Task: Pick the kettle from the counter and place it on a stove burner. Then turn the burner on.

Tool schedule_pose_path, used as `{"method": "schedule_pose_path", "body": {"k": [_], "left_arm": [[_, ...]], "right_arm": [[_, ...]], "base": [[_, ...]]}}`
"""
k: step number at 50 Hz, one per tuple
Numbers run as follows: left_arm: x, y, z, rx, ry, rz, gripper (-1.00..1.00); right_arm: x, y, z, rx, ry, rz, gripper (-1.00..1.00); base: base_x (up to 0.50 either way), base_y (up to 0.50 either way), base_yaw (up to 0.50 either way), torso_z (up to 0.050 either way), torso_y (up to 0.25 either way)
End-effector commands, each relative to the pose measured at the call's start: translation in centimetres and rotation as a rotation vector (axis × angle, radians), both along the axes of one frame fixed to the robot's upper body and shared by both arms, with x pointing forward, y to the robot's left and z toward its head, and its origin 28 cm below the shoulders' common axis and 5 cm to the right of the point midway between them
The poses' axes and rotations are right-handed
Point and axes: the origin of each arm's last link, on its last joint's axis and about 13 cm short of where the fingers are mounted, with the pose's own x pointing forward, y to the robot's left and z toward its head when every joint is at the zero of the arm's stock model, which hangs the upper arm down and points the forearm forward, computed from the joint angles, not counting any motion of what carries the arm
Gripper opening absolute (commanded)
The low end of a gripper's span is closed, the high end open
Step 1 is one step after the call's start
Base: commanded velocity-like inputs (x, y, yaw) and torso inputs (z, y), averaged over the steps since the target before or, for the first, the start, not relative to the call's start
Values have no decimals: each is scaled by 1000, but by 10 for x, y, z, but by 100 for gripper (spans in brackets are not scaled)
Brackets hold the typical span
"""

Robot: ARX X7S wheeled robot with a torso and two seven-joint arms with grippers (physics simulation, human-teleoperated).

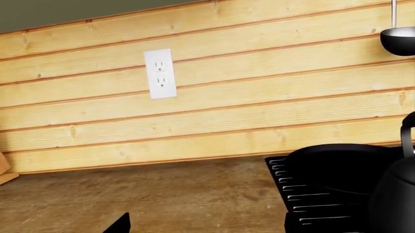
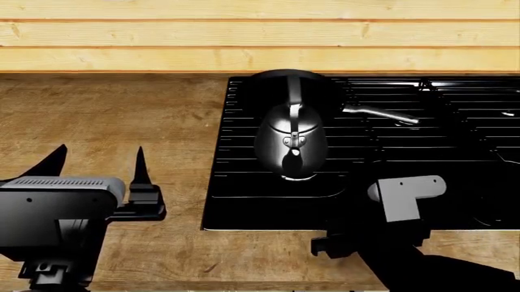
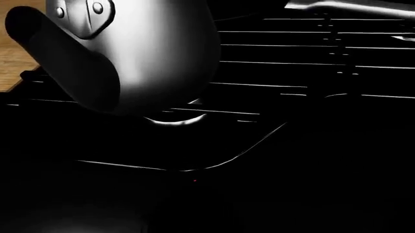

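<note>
1. The small shiny silver metal kettle (image 2: 291,143) already stands upright on the glossy black grate bars of the wide black cooktop (image 2: 243,201), off the brown wood-grain counter (image 2: 122,115); the burner cap beneath it is hidden.
2. Behind it sits a flat black frying pan (image 2: 281,82).
3. The right gripper (image 2: 366,234) hovers at the cooktop's front edge — whether its jaws are parted I cannot tell.
4. The left gripper (image 2: 101,164) waits over the counter, jaws spread, empty.
5. Risk: reaching for the knob, the right arm could clip the kettle — or light the wrong burner.
</note>
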Motion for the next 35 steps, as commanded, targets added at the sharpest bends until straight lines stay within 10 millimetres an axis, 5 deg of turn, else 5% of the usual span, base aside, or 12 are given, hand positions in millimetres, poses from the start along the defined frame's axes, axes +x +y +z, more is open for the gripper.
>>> {"method": "schedule_pose_path", "body": {"k": [1, 35], "left_arm": [[0, 0, 0, -2, 1, 0, 100], [0, 0, -1, -6, 0, 2, 100]], "right_arm": [[-2, 2, -10, -6, 37, 19, -100], [0, -6, -21, -65, -10, 115, -100]], "base": [[0, 0, 3, 0, 0], [4, 1, 4, 0, 0]]}}
